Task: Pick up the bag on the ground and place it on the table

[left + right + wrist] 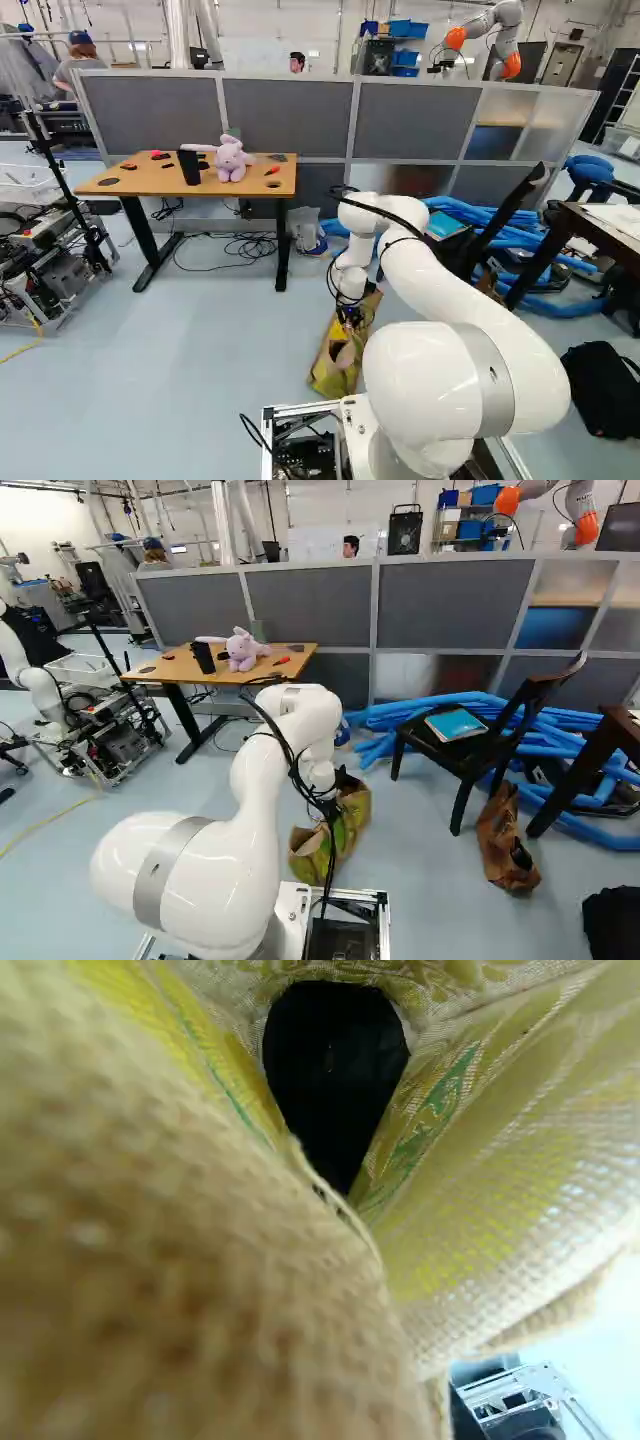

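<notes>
My gripper [350, 318] reaches down into the upper part of the patterned yellow-green and tan bag [330, 374], just ahead of the base. In the right base view the bag [309, 852] shows on both sides of the arm's cables. Woven cloth of the bag [490, 1190] fills the wrist view, folded together around a dark opening, and covers the fingers. The gripper is shut, with the gathered cloth at its fingers. Beyond the bag, to its left, stands the wooden-topped table [145, 183], holding a plush rabbit [230, 160] and a black cup [189, 167].
Blue tubes [420, 712] lie along the partition. A dark chair [470, 755] stands right of the bag, a brown bag [506, 845] beside it. A black backpack [602, 388] lies further right. Cables [250, 246] trail under the table; a wheeled cart [60, 270] stands left. Another robot [35, 680] is far left.
</notes>
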You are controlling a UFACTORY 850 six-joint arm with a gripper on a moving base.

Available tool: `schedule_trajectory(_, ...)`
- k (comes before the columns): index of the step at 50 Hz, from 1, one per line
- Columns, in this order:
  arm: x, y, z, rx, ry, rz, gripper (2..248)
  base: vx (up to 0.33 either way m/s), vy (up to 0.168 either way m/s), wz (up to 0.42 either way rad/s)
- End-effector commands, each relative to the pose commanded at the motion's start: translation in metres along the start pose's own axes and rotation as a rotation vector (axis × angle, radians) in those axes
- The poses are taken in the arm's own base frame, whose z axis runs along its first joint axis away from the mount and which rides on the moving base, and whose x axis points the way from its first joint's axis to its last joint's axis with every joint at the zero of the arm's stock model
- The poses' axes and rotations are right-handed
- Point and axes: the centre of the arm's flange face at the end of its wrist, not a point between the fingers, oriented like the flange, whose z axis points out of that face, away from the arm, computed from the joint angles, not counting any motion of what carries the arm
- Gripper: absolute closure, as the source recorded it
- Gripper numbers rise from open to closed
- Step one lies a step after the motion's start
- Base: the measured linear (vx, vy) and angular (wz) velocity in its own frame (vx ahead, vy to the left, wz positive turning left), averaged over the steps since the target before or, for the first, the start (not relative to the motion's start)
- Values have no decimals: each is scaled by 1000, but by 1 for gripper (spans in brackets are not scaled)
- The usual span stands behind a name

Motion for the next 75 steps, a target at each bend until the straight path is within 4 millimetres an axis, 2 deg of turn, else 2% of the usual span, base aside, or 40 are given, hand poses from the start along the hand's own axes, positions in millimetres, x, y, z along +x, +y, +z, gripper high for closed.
schedule_trajectory(75, 2, 2, -114, 8, 22, 1, 227, 0, 0, 0)
